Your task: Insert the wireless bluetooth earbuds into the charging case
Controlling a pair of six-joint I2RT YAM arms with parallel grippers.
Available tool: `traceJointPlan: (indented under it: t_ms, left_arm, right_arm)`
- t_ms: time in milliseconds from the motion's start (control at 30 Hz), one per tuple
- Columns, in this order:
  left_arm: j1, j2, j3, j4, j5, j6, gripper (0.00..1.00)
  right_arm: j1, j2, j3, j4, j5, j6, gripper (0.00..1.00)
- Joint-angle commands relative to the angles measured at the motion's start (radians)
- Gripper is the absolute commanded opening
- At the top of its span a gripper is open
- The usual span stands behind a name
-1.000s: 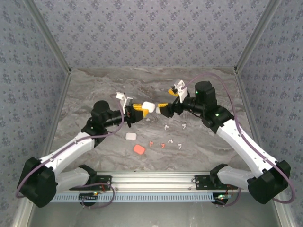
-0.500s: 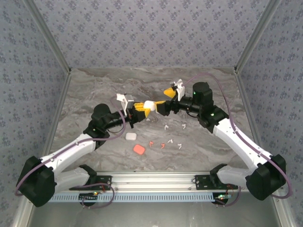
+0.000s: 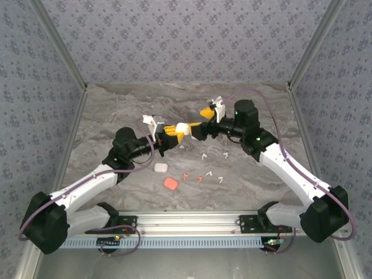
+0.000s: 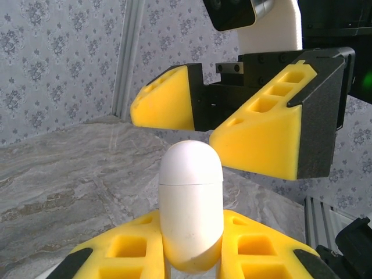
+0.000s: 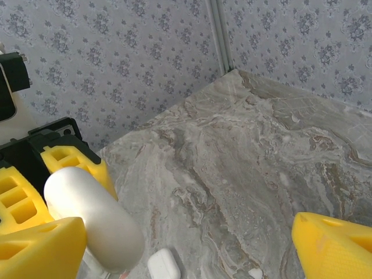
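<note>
The left gripper (image 3: 176, 135) is clamped on the white charging case (image 4: 191, 203). Its yellow fingers (image 4: 285, 251) press the lower half from both sides, and the rounded top stands clear above them, with a thin seam around the middle. On the marble table (image 3: 116, 116), nearer the arm bases than this gripper, lie a second white case (image 3: 160, 167) and an orange-red case (image 3: 171, 183), near each other but apart.

Just right of the held case, the right gripper (image 3: 199, 118) faces it with its jaws spread wide — the case's top sits in front of that gap. In the right wrist view one of its fingers is close beside the case; whether they touch cannot be told.

The wireless bluetooth earbuds (image 3: 204, 156) lie loose on the table below the right gripper — white ones and two orange-red earbuds (image 3: 185, 175), scattered, apart from both grippers.
</note>
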Motion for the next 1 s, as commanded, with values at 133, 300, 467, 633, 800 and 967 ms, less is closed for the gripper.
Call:
traceJointPlan:
  t_ms: [133, 300, 467, 633, 800, 967]
  left_arm:
    - [-0.016, -0.019, 0.034, 0.063, 0.053, 0.027, 0.0]
    - [-0.016, -0.015, 0.034, 0.054, 0.046, 0.034, 0.0]
    - [-0.016, -0.016, 0.032, 0.026, 0.033, 0.055, 0.0]
    - [-0.017, -0.037, 0.009, -0.011, -0.006, 0.096, 0.0]
    - [-0.016, -0.09, -0.034, -0.035, -0.052, 0.138, 0.0]
    - [-0.017, -0.137, -0.059, -0.063, -0.084, 0.162, 0.0]
  right_arm:
    - [-0.027, 0.045, 0.043, 0.005, 0.05, 0.03, 0.93]
    - [-0.042, 0.058, 0.058, -0.002, 0.036, 0.039, 0.93]
    - [-0.082, 0.02, 0.053, -0.021, 0.021, 0.06, 0.93]
    - [-0.151, -0.045, 0.028, -0.114, 0.004, 0.07, 0.93]
    - [-0.17, -0.046, 0.03, -0.334, 0.034, 0.001, 0.89]
    - [-0.152, 0.022, 0.001, -0.44, 0.086, -0.031, 0.74]
